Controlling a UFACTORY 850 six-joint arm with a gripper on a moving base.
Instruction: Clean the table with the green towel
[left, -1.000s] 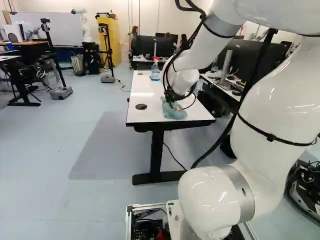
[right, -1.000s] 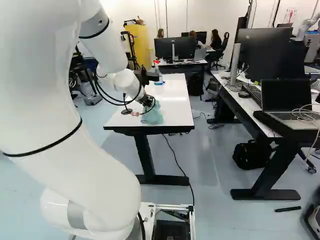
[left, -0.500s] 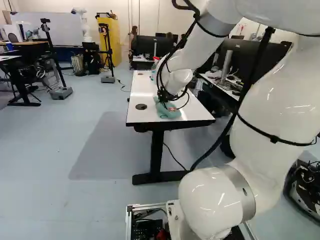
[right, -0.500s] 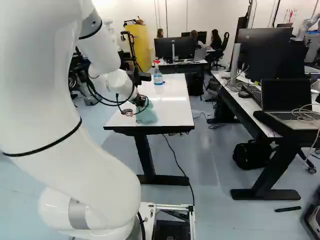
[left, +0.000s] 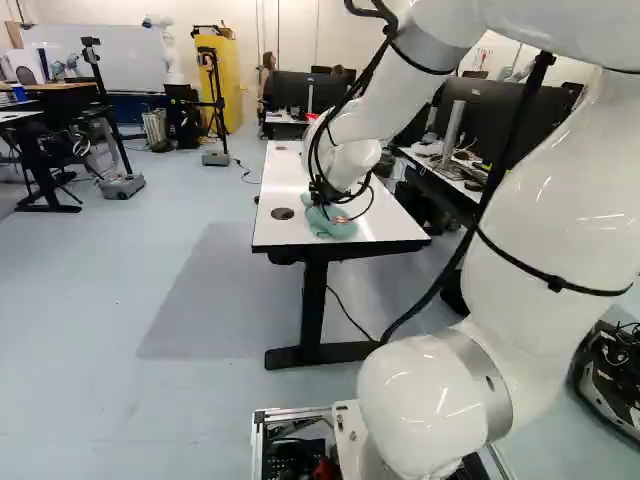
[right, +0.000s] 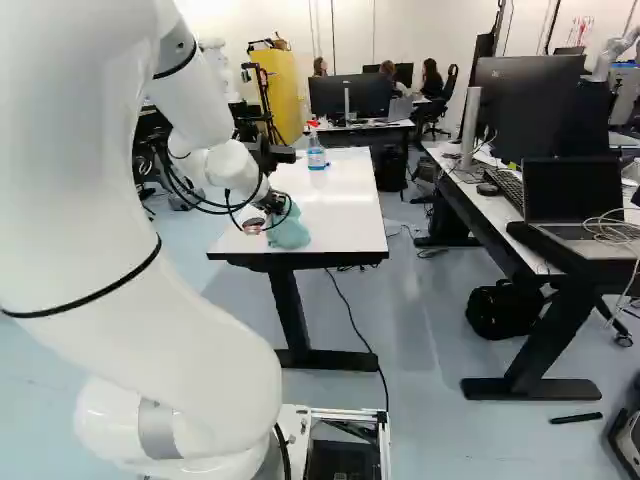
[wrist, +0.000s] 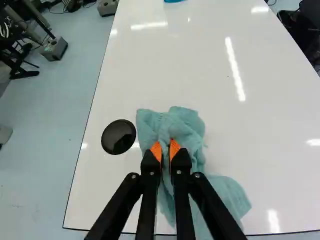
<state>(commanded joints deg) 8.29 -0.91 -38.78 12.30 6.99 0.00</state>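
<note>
Jaws closed to a narrow gap, with a pinched fold of the green towel (wrist: 186, 131) between the orange pads (wrist: 175, 148). The towel looks blue-green and lies crumpled on the white table (wrist: 272, 107), bunched around and ahead of the tips, with a loose tail spreading under the jaws toward the near edge. None of it overhangs that edge. A black round disc (wrist: 118, 136) sits beside the towel, a little apart from it. Farther along the table, in the right base view, stands a spray bottle (right: 316, 156) with a red top. The step in hand appears to be the wiping itself, at the near end; how much has been cleaned cannot be judged. Your next move likely calls for keeping that grip and light downward contact while you sweep the cloth over more of the surface in overlapping strokes. Watch that the loose tail doesn't fold under or slip over the edge, and give the bottle room if you work toward the far end.
</note>
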